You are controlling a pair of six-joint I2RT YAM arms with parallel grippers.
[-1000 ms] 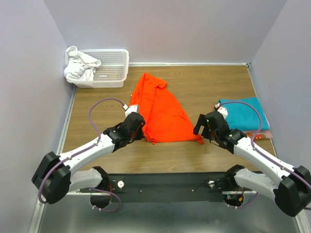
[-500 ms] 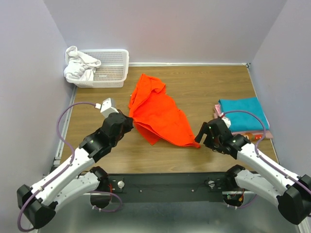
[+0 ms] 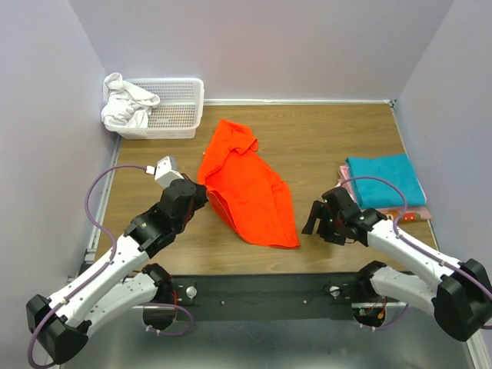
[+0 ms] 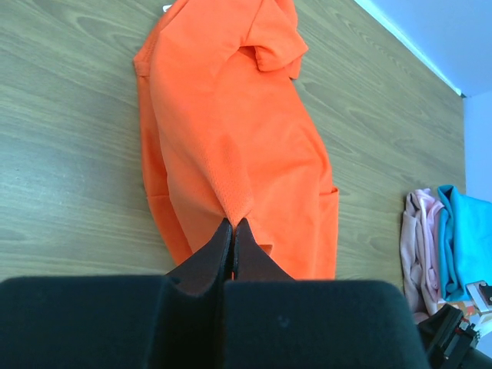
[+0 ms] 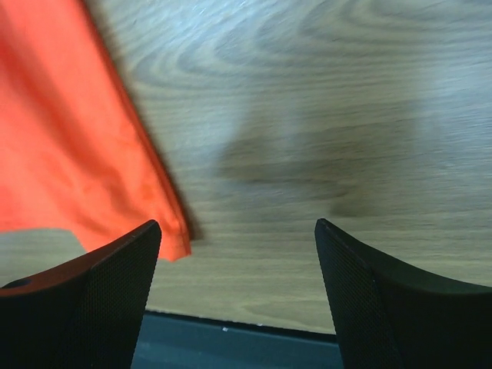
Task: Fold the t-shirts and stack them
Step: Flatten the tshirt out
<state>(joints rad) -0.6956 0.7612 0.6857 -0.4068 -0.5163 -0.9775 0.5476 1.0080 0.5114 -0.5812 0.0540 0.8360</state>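
1. Wood-grain table (image 3: 330, 131) between pale walls fills the overhead view.
   - The orange t-shirt (image 3: 250, 188) lies near its middle as a long, loosely doubled strip. Its collar end is rumpled on the far side and its narrow end points at the arm bases.
   - The left gripper (image 3: 201, 194) touches the orange t-shirt's left edge, about halfway along.
   - The right gripper (image 3: 315, 219) sits on the opposite side, just beside the shirt's near corner and apart from the cloth.
   - Well right of the orange t-shirt is a folded pile against the wall, with a teal t-shirt (image 3: 384, 178) on top and a pink t-shirt (image 3: 345, 175) showing at its left edge.
   - Beyond the orange t-shirt and to its left stands a white basket (image 3: 181, 83) with a white cloth (image 3: 127, 104) draped over one end.

2. Left wrist view:
   - The two fingers are pressed together, and a pinched ridge of orange cloth runs right up to their tips, so they grip the orange t-shirt.
   - The shirt stretches away from them across the table, with a sleeve folded over at the far end.
   - The pink and teal pile is to its right.

3. Right wrist view:
   - The jaws stand wide apart, with mostly bare wood between them.
   - The orange t-shirt's hem corner lies just inside the left finger (image 5: 108, 265), and whether they touch cannot be told.
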